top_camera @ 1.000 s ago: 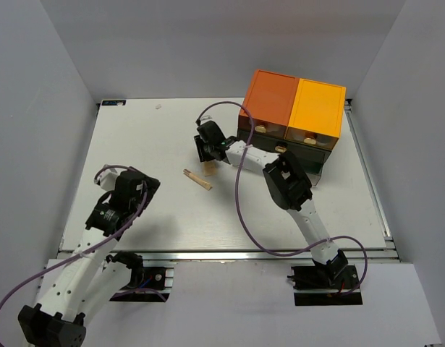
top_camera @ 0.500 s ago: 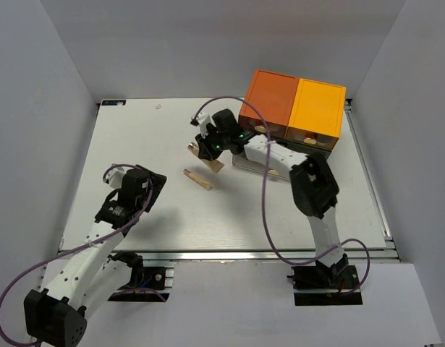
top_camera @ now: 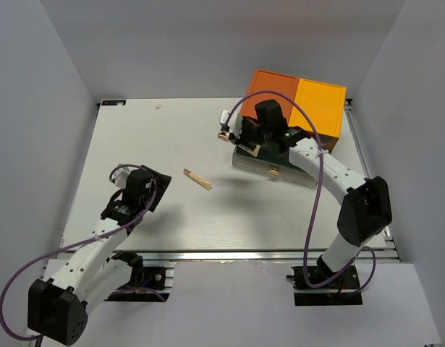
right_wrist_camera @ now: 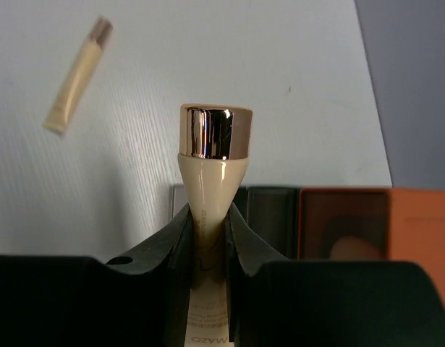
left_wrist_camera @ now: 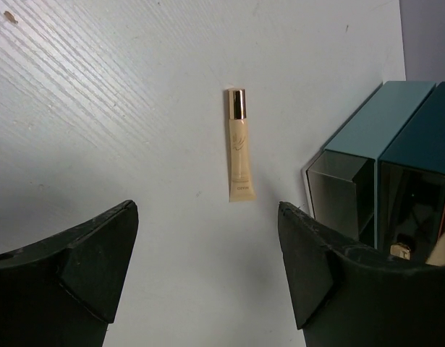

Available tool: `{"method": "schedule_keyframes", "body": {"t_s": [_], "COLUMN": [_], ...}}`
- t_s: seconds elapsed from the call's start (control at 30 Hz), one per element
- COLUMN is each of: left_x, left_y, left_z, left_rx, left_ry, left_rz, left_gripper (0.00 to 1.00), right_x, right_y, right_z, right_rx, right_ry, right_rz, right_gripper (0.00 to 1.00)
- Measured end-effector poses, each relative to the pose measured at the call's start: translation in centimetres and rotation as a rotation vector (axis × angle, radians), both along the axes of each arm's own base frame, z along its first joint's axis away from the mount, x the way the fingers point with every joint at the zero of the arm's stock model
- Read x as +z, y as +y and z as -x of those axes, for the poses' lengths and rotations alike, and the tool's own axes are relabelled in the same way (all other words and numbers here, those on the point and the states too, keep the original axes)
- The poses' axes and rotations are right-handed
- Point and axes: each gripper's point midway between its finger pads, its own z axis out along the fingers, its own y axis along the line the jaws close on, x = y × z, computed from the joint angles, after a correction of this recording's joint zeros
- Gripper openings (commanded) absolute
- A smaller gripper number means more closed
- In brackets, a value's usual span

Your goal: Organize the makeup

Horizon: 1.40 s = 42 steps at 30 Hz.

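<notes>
The right claw [right_wrist_camera: 208,214], squeezing a beige plastic tube [right_wrist_camera: 206,163] with a gold cap, has carried it to the open drawer [top_camera: 269,165] below the orange box [top_camera: 294,101], ready to drop, while the left claw [left_wrist_camera: 206,224] hangs open

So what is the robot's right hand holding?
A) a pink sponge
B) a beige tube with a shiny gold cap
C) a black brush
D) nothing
B: in the right wrist view, the right gripper is shut on a beige tube with a gold cap.
</notes>
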Motion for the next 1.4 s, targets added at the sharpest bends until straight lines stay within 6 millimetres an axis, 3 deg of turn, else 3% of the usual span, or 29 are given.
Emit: {"method": "schedule_keyframes", "body": {"t_s": [0.13, 0.2, 0.27, 0.47, 0.57, 0.8, 0.93, 1.07, 1.23, 1.4], "left_x": [-0.4, -0.5, -0.6, -0.4, -0.4, -1.1, -1.1, -1.1, -1.2, -1.6], "left_y": [-0.4, -0.6, -0.7, -0.7, -0.6, -0.5, -0.5, -0.5, -0.4, -0.4], "left_z": [-0.3, -0.5, -0.6, -0.5, -0.3, 0.1, 0.1, 0.1, 0.2, 0.5], "left_rx": [-0.012, -0.018, -0.022, -0.021, -0.018, -0.014, -0.014, -0.014, -0.014, -0.011], "left_ry": [0.006, 0.005, 0.007, 0.000, -0.009, 0.003, 0.003, 0.003, 0.005, 0.012], "left_rz": [0.008, 0.013, 0.014, 0.017, 0.024, 0.025, 0.025, 0.025, 0.024, 0.026], "left_gripper": [0.87, 0.88, 0.88, 0.88, 0.88, 0.88, 0.88, 0.88, 0.88, 0.88], "right_x": [-4.6, -6.4, -7.0, -5.0, -4.7, -8.5, -9.3, -8.8, -7.5, -7.7], "right_y": [-3.0, -3.8, -4.1, -4.0, -4.4, -6.4, -7.4, -8.1, -7.5, -6.8], "right_z": [-0.2, -0.1, -0.6, -3.6, -4.8, -4.3, -3.9, -4.2, -4.5, -4.3], "right_rx": [0.003, 0.008, -0.010, -0.115, -0.202, -0.346, -0.384, -0.414, -0.394, -0.338], "right_ry": [-0.008, -0.012, -0.045, -0.203, -0.295, -0.385, -0.468, -0.560, -0.616, -0.614], "right_rz": [0.127, 0.172, 0.183, 0.160, 0.158, 0.226, 0.229, 0.217, 0.185, 0.183], "right_gripper": [0.19, 0.04, 0.03, 0.04, 0.00, 0.00, 0.04, 0.04, 0.07, 0.07]}}
